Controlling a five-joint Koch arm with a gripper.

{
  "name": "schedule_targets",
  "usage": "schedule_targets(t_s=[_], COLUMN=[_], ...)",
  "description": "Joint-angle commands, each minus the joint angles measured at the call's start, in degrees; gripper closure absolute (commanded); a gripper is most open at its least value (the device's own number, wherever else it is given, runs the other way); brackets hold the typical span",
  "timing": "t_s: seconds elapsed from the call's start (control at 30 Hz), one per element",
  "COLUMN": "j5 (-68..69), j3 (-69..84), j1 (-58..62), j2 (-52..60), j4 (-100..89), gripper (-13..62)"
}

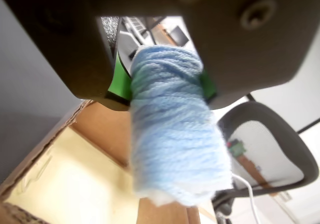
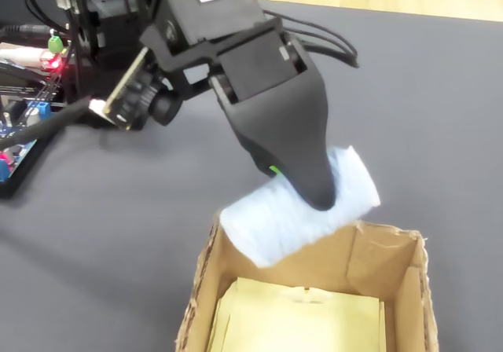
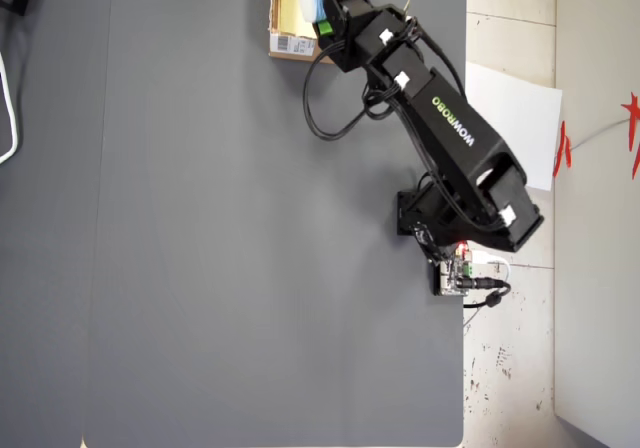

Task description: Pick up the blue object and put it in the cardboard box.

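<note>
Held aloft above the cardboard box (image 2: pixel 393 265), just over its far rim in the fixed view: the blue object (image 2: pixel 295 210), a pale, fuzzy, rounded roll lying tilted, one end low toward the box's left corner and the other end higher to the right. Pinched across its middle by the gripper (image 2: pixel 318 195), with the black jaws closed on it from either side; in the wrist view, green pads pressed against both flanks of the blue object (image 1: pixel 172 134), its lower end hanging free below the gripper (image 1: pixel 167 86). Beneath it there, the pale yellowish inside of the cardboard box (image 1: pixel 65 179) and a tan wall edge along the left. From overhead, the gripper (image 3: pixel 322 13) reaching over the cardboard box (image 3: pixel 290 43) at the top edge of the dark grey bench (image 3: pixel 250 268), a small patch of the blue object (image 3: pixel 310 3) showing beside the black arm (image 3: pixel 440 138). White barcode label (image 3: pixel 297 44) visible on the box's outer side facing down the overhead view. Box open-topped, with ragged side rims in the fixed view. Behind the arm in the fixed view, a cluster of cables and circuit boards (image 2: pixel 31 100) at the left edge of the bench (image 2: pixel 440 116). In the wrist view, a mesh-backed office chair (image 1: pixel 270 149) in the background at right.
</note>
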Motion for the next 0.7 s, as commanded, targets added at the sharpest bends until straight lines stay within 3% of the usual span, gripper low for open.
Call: schedule_targets(t_s=[0.0,0.13,0.4,0.67], j5=[0.44,1.41,3.60,12.13], j3=[-4.22,-2.46,0.97,10.72], j1=[0.26,-0.18,-2.20,-12.22], j2=[1.14,2.37,5.27,12.74], j4=[-0.26,-0.26,-3.43,-14.68], gripper=[22.5,18.7,18.5,18.5])
